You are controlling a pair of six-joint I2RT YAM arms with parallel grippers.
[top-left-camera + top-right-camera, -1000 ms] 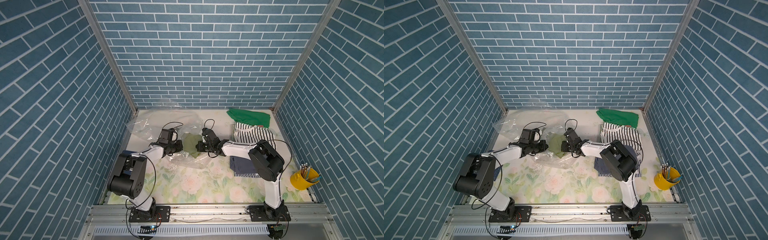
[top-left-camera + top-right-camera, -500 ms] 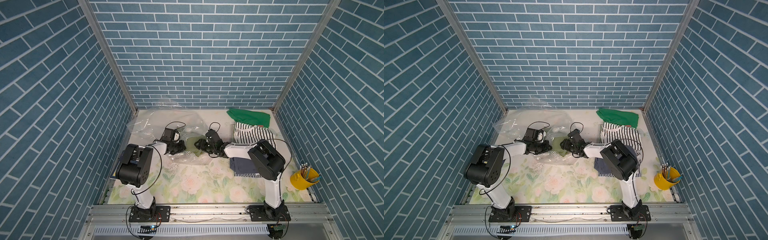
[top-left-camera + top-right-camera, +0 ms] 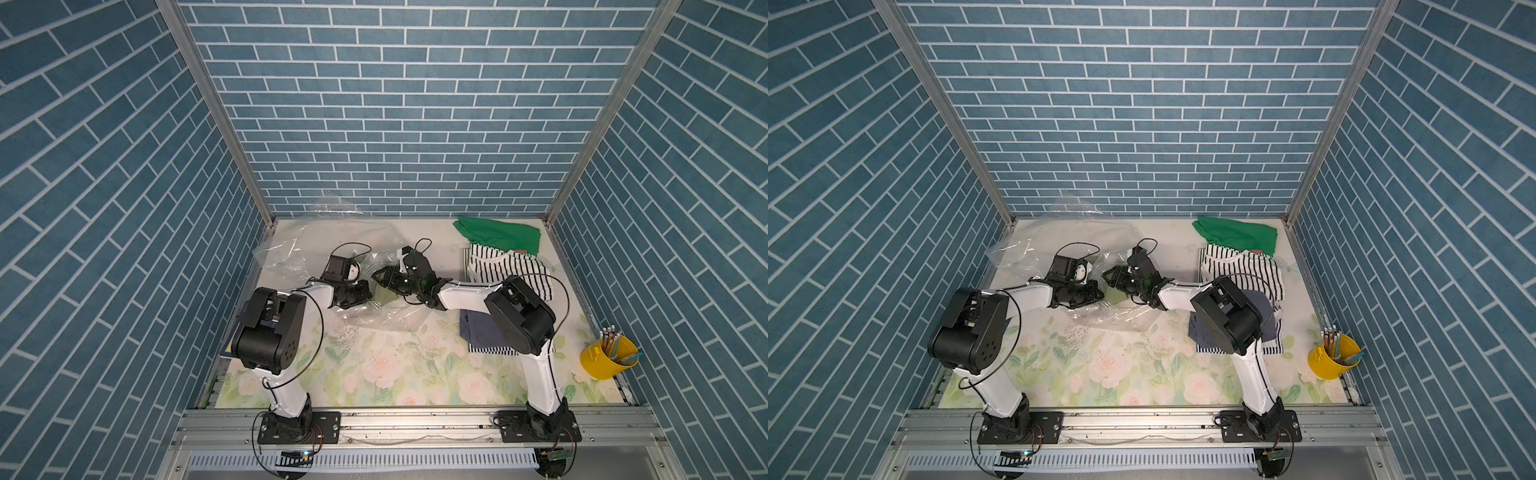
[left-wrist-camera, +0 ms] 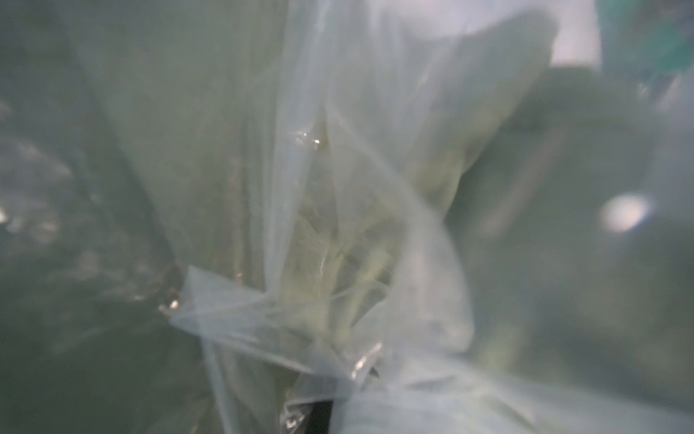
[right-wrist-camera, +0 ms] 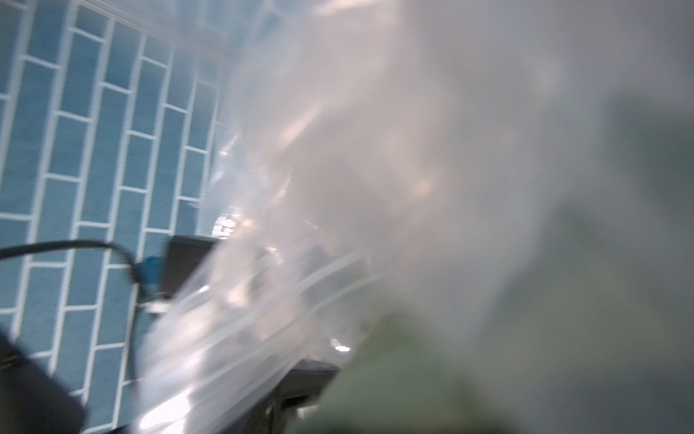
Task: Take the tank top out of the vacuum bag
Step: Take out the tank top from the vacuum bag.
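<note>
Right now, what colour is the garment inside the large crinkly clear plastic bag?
Olive green; the garment shows best in a top view, through the bag.

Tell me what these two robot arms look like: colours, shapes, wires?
The left arm and right arm match: smooth white links joined by bulky, rounded black joint housings. Thin black cables loop loosely along each. The left gripper and right gripper are black. Black base plates bolt both arms to a silver rail.
</note>
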